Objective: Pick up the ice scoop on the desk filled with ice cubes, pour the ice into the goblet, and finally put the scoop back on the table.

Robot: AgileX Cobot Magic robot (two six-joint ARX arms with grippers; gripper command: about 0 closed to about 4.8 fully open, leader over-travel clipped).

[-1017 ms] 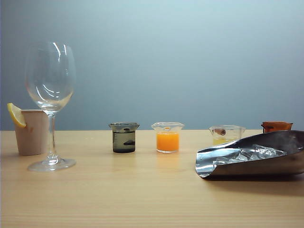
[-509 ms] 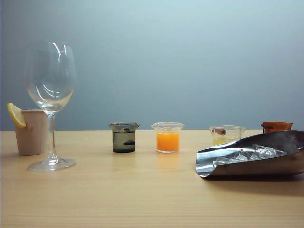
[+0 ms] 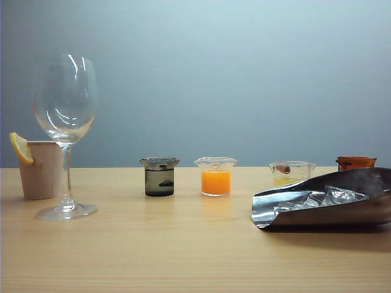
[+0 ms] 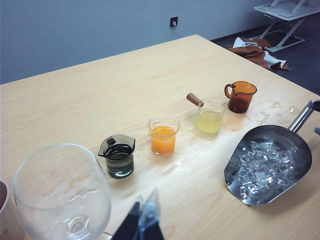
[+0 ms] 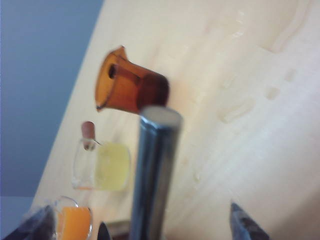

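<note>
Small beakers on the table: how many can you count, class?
4, in a row: dark beaker nearest the goblet, then orange beaker, yellow beaker, amber beaker by the ice scoop. None seems hidden.

Right gripper near the table, left well above it, neither holding anything

The right gripper (image 5: 145,227) hangs with its jaws spread wide, one dark fingertip (image 5: 246,224) at each side of the right wrist view and the scoop's metal handle standing in the gap between them, untouched by either. The left gripper (image 4: 142,224) shows only as dark finger ends close together at the edge of its wrist view, nothing between them. Neither arm appears in the exterior view.
</note>
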